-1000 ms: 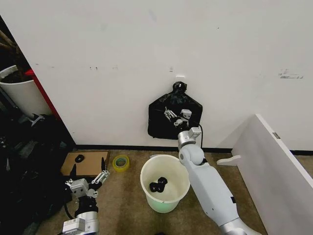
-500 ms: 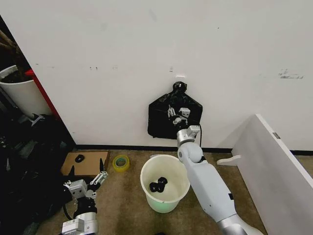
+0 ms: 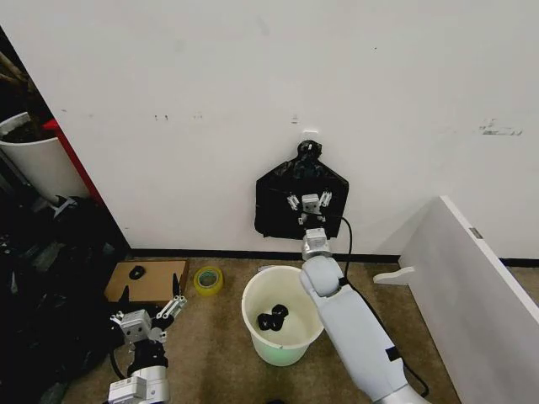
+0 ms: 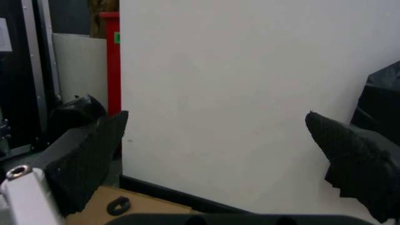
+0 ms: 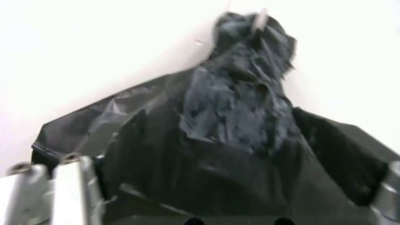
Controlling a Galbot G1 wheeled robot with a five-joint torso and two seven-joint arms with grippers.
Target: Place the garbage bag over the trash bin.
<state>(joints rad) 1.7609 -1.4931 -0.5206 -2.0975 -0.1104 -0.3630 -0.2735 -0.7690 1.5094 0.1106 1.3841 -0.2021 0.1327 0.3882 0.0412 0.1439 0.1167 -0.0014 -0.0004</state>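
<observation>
Black garbage bag (image 3: 301, 204) on wall; right gripper (image 3: 310, 201) raised before it, jaws apart; left gripper (image 3: 150, 314) low, apart.

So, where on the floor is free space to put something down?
Bare carpet lies between the round white plastic bin and the white slanted board, and before the yellow tape roll. It is clear of the dark clutter beside the left claw.

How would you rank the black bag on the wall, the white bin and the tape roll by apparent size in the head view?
1. Black bag on the wall and white bin: alike, and the bag hangs farther away, so unranked.
2. Tape roll, clearly smallest.
</observation>
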